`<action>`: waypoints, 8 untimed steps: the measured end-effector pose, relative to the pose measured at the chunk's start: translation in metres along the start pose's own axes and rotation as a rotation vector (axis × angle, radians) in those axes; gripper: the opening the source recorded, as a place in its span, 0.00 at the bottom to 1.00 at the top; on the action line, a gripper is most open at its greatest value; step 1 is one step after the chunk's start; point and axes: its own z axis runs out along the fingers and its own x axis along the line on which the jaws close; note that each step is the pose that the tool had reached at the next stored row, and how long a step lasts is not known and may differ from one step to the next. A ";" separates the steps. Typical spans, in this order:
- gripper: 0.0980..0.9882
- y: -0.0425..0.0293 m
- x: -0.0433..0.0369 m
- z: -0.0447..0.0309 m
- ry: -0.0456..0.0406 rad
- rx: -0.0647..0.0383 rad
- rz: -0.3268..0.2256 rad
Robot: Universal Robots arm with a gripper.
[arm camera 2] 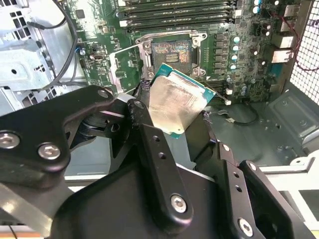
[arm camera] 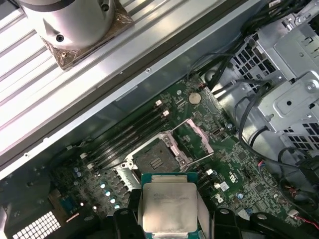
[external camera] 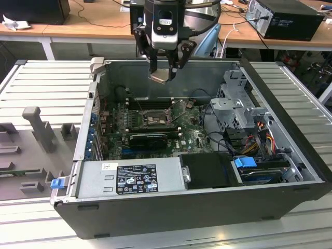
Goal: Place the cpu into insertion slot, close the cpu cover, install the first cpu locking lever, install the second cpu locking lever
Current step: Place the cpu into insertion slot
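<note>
Gripper (external camera: pixel 164 70) holds cpu (arm camera: pixel 168 206) — above insertion slot (arm camera 2: pixel 172 52) (uncovered)

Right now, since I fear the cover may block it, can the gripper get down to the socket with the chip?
Probably yes. The gripper holds the chip above the open case. The cover stands open to one side of the socket, and nothing lies over the socket.

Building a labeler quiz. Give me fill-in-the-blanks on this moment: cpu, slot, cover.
1. The pincer is shut on the ____.
2. The insertion slot is ____, with no chip seated in it.
3. The cpu cover stands ____, tilted up off the slot.
Missing words: cpu; empty; open.
</note>
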 end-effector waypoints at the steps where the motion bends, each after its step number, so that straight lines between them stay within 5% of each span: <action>1: 0.48 0.0000 0.0000 0.0000 -0.0009 0.000 0.010; 8: 0.48 0.0000 0.0000 0.0001 -0.0071 -0.002 0.080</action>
